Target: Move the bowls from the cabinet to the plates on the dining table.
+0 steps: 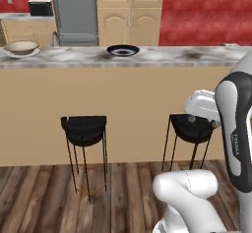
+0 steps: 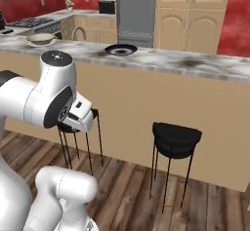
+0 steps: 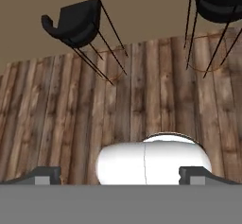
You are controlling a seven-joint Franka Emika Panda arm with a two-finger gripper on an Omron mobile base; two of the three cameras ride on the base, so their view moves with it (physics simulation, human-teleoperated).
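Observation:
The dining table (image 1: pixel 172 56) (image 2: pixel 195 63) spans the scene with its marble top. At its left end a wide cream bowl (image 1: pixel 21 46) (image 2: pixel 40 38) rests on a white plate (image 1: pixel 29 53) (image 2: pixel 41 43). A dark plate (image 1: pixel 123 50) (image 2: pixel 121 49) lies bare near the middle. My gripper (image 1: pixel 201 113) (image 2: pixel 80 119) (image 3: pixel 120 176) hangs below the tabletop on my side of the table, pointing at the floor. It is open, its fingertips (image 3: pixel 47 175) wide apart with nothing between them. The cabinet is in view.
Two black low-backed stools (image 1: pixel 83 129) (image 1: pixel 192 128) (image 2: pixel 176 138) (image 3: pixel 75 24) stand against the table's beige side panel on the wooden floor (image 3: pixel 142 100). Behind the table are a grey fridge (image 1: pixel 74 11) and tall beige arched-panel cupboards (image 1: pixel 130 11).

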